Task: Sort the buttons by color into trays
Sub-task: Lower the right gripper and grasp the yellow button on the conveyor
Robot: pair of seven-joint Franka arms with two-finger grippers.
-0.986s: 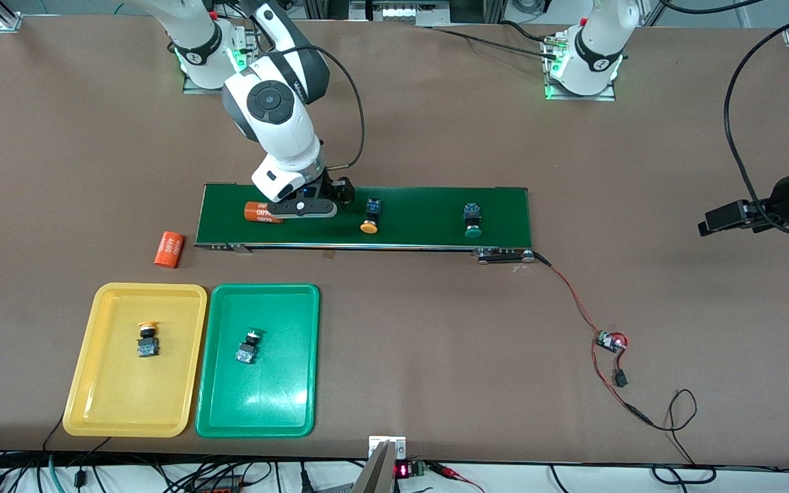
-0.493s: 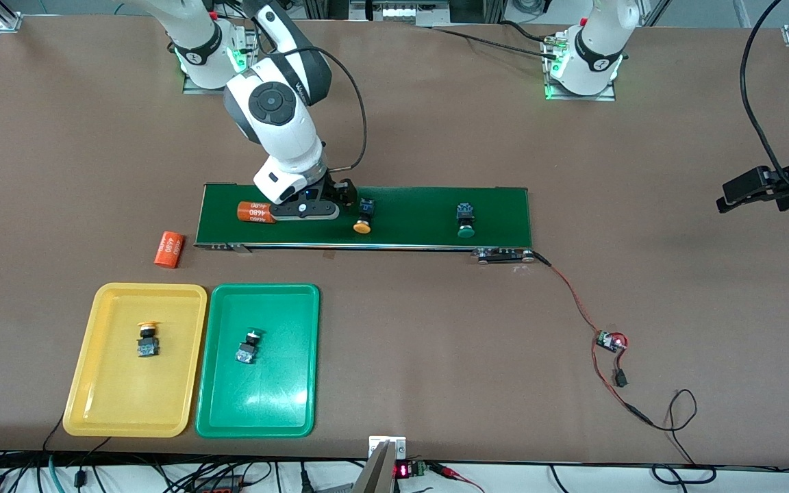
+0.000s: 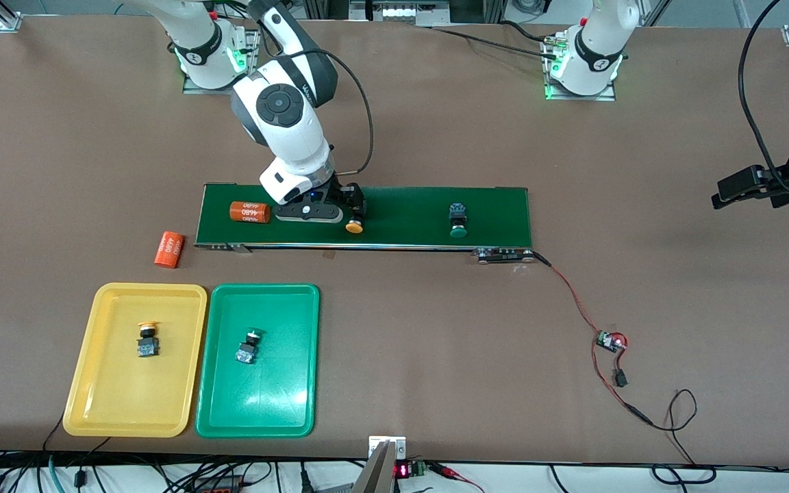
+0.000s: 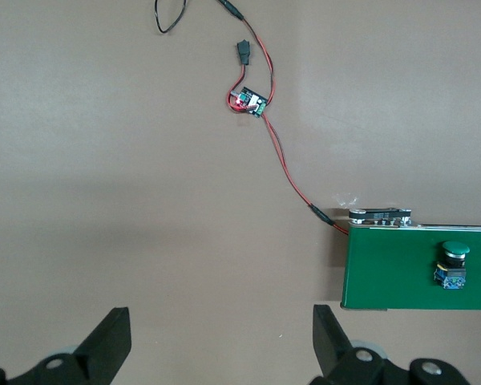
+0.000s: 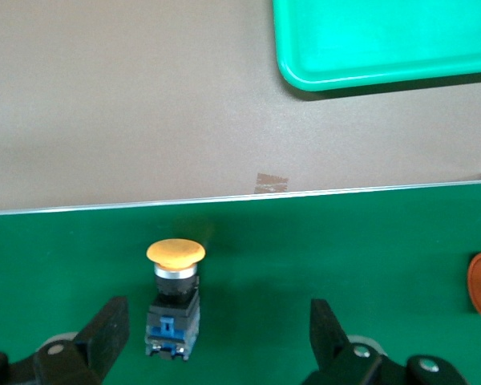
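On the dark-green conveyor belt (image 3: 401,212) lies a yellow-orange button (image 3: 354,224), cap toward the front camera. My right gripper (image 3: 309,211) hangs low over it and is open. In the right wrist view the button (image 5: 175,301) lies close to one finger, untouched, and my right gripper (image 5: 216,341) holds nothing. A green button (image 3: 458,220) lies on the belt toward the left arm's end. The yellow tray (image 3: 103,390) holds one yellow-capped button (image 3: 147,340). The green tray (image 3: 278,397) holds one green-capped button (image 3: 248,346). My left gripper (image 4: 222,341) is open and empty over bare table off the belt's end.
An orange cylinder (image 3: 249,211) lies on the belt beside my right gripper. Another orange cylinder (image 3: 170,249) lies on the table off the belt's end at the right arm's side. A small circuit board (image 3: 610,340) with red wires (image 3: 572,301) runs from the belt.
The belt has carried both buttons and the cylinder toward the right arm's end. The yellow-orange button has come between my right gripper's fingers. My left arm has shifted a little.
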